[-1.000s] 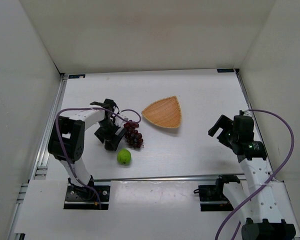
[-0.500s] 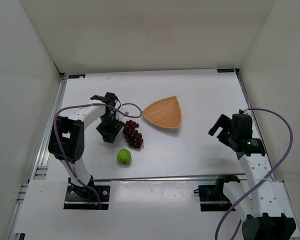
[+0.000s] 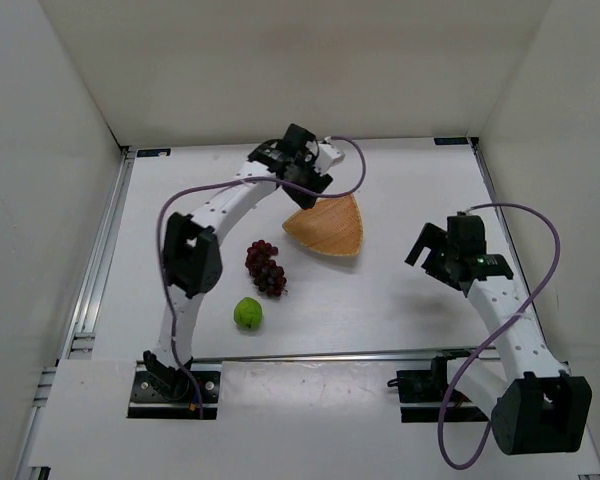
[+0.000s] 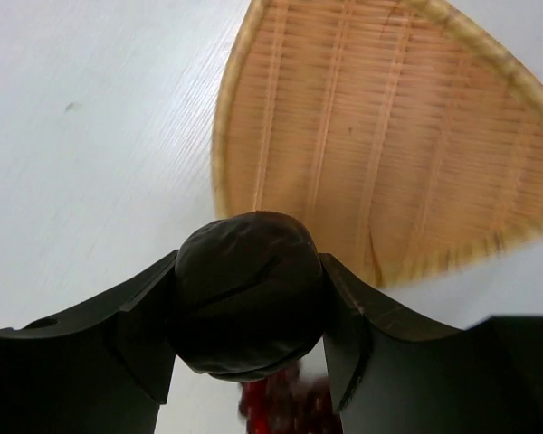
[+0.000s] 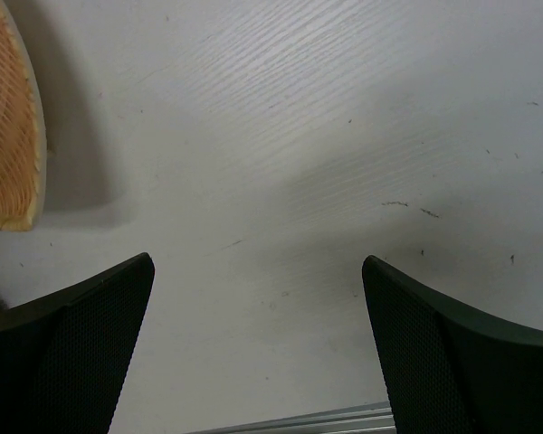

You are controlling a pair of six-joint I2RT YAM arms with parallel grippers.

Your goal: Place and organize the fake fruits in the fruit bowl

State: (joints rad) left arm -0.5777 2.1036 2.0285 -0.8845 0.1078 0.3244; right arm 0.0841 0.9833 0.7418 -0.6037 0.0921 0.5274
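Both arm bases sit at the near edge of the tabletop point(image 3: 400, 310). Round green fruit point(image 3: 247, 313) lies near-left, alone, apart from the grape bunch point(image 3: 266, 267) just beyond it. Both rest on the tabletop, outside the bowl. Right arm is bent up from its base at near right, its gripper point(image 3: 427, 250) pointing left and hanging over bare tabletop, well apart from the bowl. The right wrist view shows its fingers point(image 5: 68, 344) spread wide with nothing between them; only a cut-off strip of the bowl's rim shows at that view's left edge. The woven tan fruit bowl point(image 3: 327, 226) sits mid-table, far-right of the grapes, nothing inside it. Left arm stretches long from near left toward the far side, elbow left of the grapes, with the left gripper point(image 3: 305, 178) over the bowl's far-left edge. From the top view the held item is hard to make out under the black gripper. In the left wrist view the gripper is clamped on the blackish lumpy fruit point(image 4: 244, 289), held above the bowl's rim; a blurred red bit of grapes shows under it. A purple cable point(image 3: 352, 165) loops off the left wrist.
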